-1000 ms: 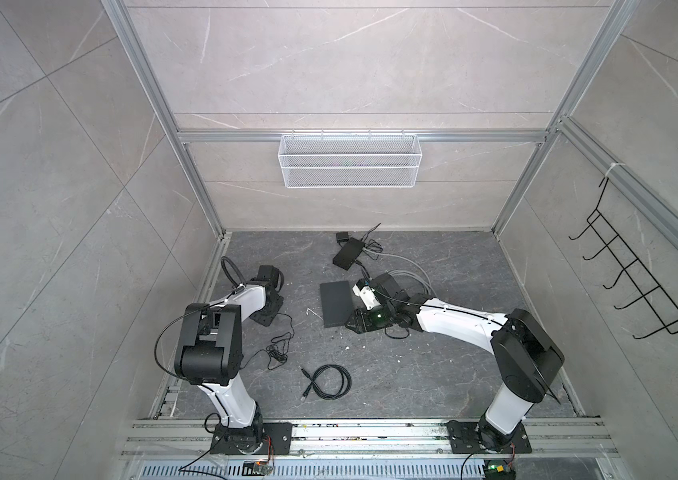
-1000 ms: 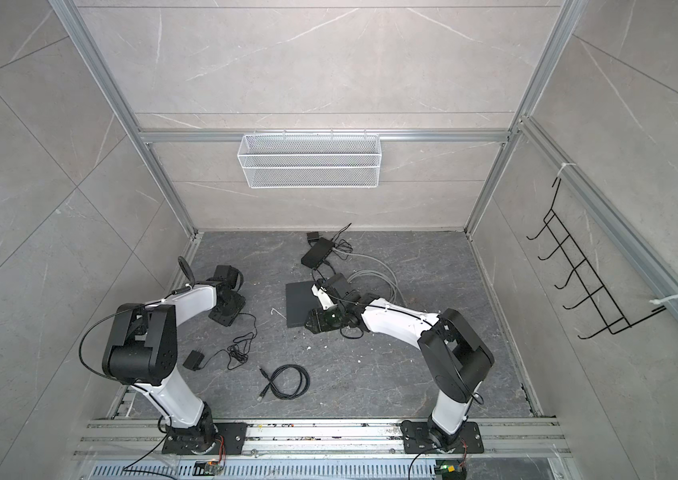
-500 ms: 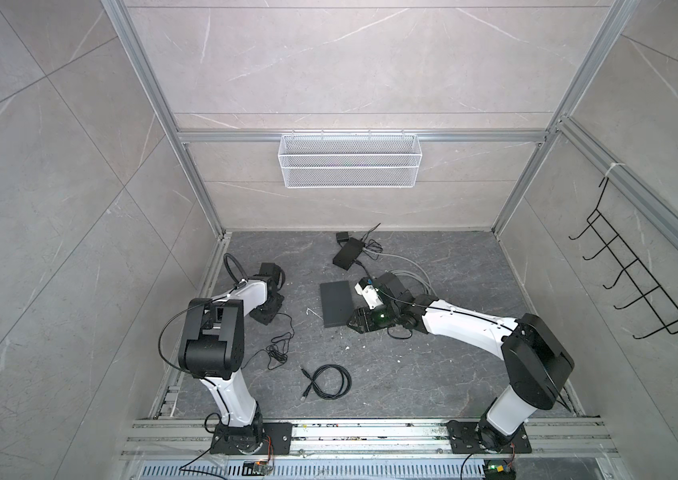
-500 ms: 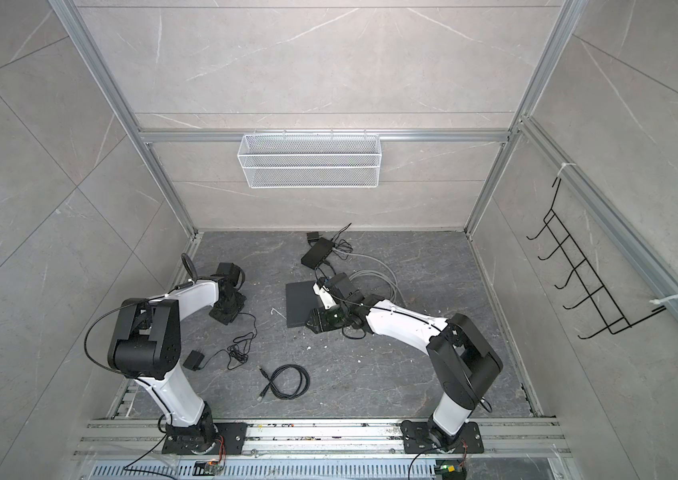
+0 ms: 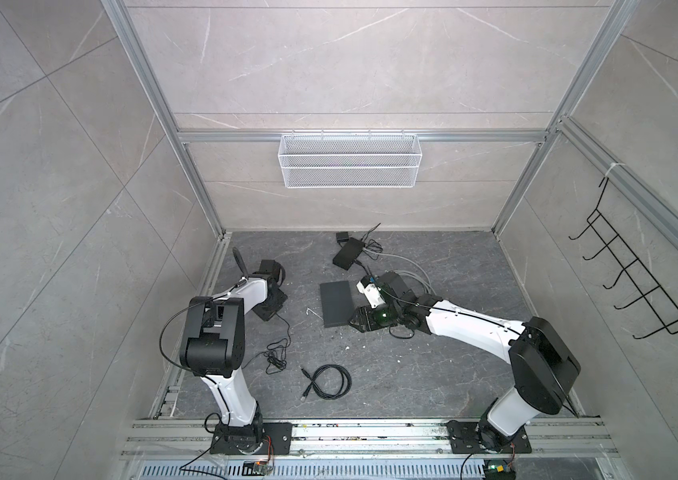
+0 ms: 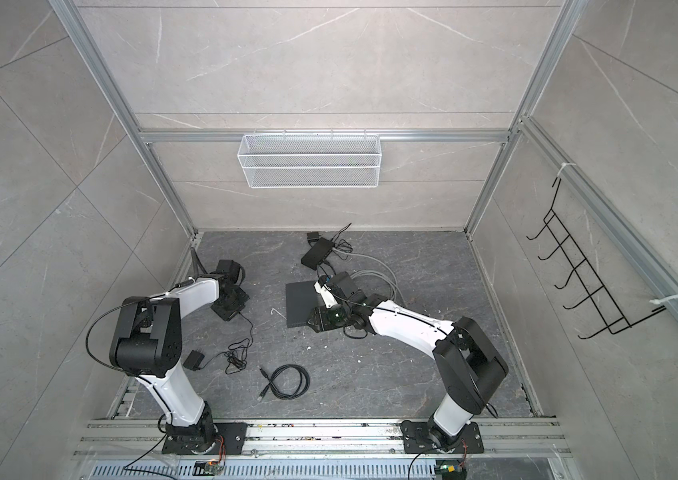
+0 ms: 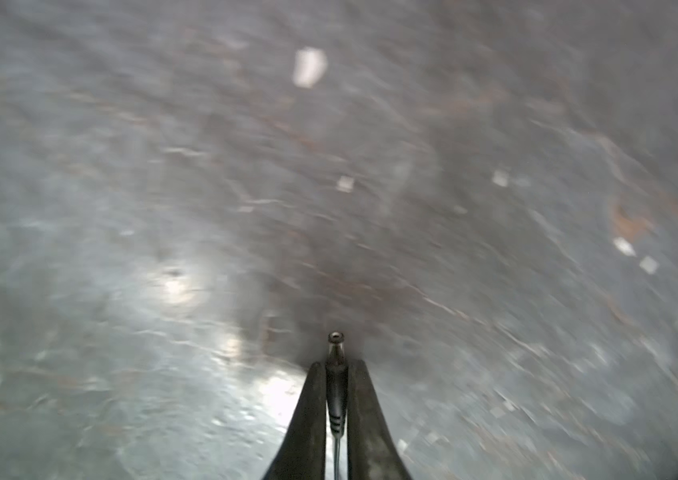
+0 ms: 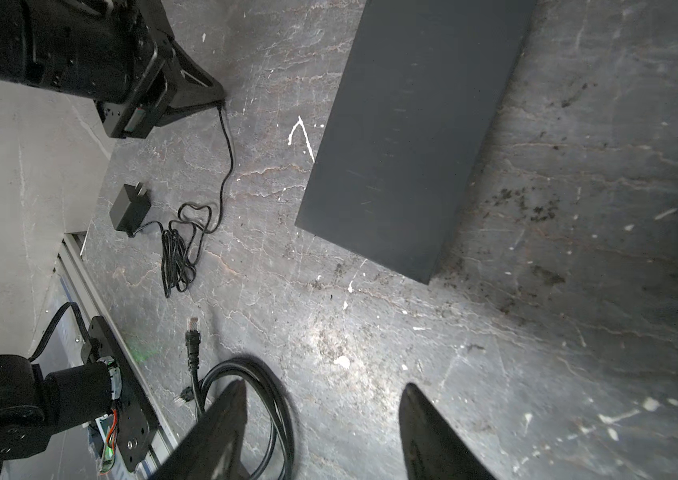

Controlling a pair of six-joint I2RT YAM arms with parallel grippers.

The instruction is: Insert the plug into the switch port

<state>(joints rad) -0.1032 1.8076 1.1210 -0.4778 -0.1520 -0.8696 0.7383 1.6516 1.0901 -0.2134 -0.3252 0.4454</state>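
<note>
Top views both show the flat black switch (image 5: 335, 303) lying mid-floor, unheld, so a push could slide it; its port is hidden. Just right of it, the right gripper (image 8: 324, 385) gapes empty. To the left, apart from the switch, the left gripper (image 7: 337, 365) pinches the plug (image 7: 335, 349). Its thin cord (image 8: 174, 255) bunches in a near tangle and may snag, and the plug could twist in the grip.
</note>
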